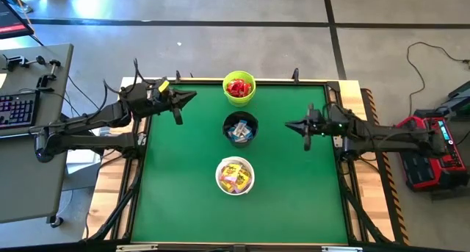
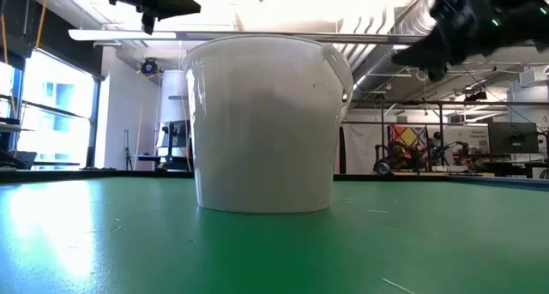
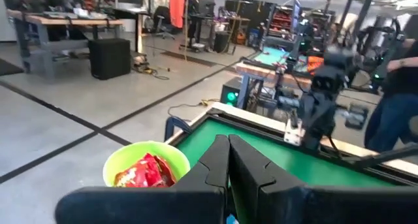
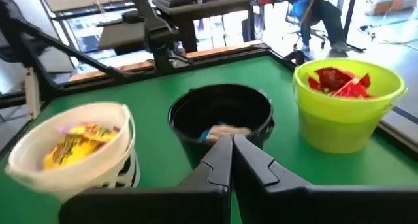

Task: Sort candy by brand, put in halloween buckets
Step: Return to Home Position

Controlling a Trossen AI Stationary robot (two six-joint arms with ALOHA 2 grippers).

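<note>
The green worktop (image 1: 176,186) carried three pails in a row down its middle, between the two arms. The likeliest mishap, I judged, was an arm clipping a light pail on its way home and tipping out sorted sweets. The lime green bucket (image 1: 239,88) at the far edge stood nearest the left end effector (image 1: 192,96). The black bucket (image 1: 240,128) sat level with the right end effector (image 1: 288,124), well apart, and the white bucket (image 1: 235,175) stood nearest the front. Both end effectors hung above the worktop, clenched, empty and touching nothing. Red candy (image 1: 239,86) lay in the green pail, yellow candy (image 1: 235,176) in the white, and blue-and-white candy (image 1: 239,131) in the black.
</note>
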